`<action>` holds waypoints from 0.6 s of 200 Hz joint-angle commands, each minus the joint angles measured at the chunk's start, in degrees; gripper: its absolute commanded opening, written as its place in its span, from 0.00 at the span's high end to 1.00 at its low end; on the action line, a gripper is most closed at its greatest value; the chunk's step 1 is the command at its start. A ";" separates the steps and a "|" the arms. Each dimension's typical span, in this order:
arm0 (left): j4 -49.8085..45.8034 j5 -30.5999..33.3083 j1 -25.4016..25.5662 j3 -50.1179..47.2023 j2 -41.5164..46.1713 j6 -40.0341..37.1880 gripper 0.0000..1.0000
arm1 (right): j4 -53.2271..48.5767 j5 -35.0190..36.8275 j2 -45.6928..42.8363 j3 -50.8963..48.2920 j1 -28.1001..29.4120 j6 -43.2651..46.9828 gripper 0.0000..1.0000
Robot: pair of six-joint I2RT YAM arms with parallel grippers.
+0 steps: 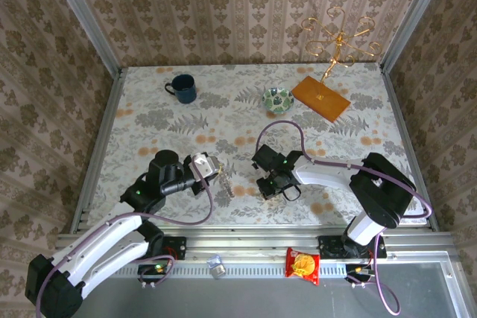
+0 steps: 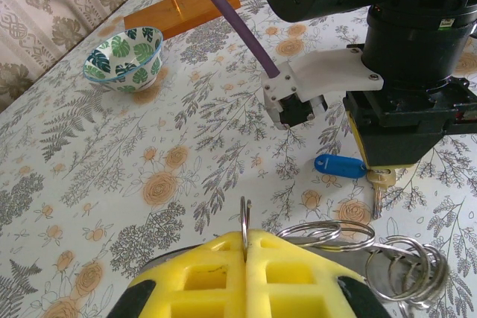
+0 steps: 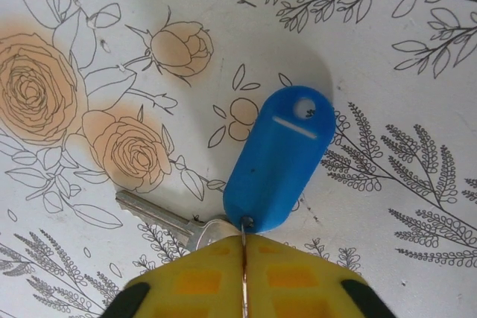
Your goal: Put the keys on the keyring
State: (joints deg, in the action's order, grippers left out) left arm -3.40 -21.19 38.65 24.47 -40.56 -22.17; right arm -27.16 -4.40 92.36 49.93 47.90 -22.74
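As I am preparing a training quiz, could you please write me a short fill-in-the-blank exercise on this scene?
The left gripper pinches the keyring between ___ fingers.
The right gripper holds the key by its small ring beside a ___ tag.
The bowl bears a ___ leaf pattern.
Missing words: yellow; blue; green.

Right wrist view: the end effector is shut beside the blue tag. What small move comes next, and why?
Probably a small lift: the right end effector grips the thin loop joining the key and blue tag, which lie flat on the table, while the left end effector holds the keyring upright.
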 commanded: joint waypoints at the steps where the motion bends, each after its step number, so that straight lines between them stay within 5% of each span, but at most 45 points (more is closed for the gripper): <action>1: 2.39 -0.61 0.40 1.55 0.30 -0.57 1.00 | -0.59 1.67 0.34 1.88 0.37 -0.39 0.98; 54: 1.73 -1.57 1.01 2.16 0.48 -0.49 1.00 | -0.64 2.94 -11.89 0.26 0.36 9.43 1.00; 120: 3.24 -3.76 5.45 3.63 -3.47 -0.26 1.00 | 2.01 -12.94 -26.27 -1.53 0.18 23.90 1.00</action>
State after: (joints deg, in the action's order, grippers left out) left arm -3.40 -22.28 42.35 25.06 -42.78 -22.17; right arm -25.47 -10.63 67.85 49.76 47.90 -5.21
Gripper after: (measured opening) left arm 0.056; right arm 0.063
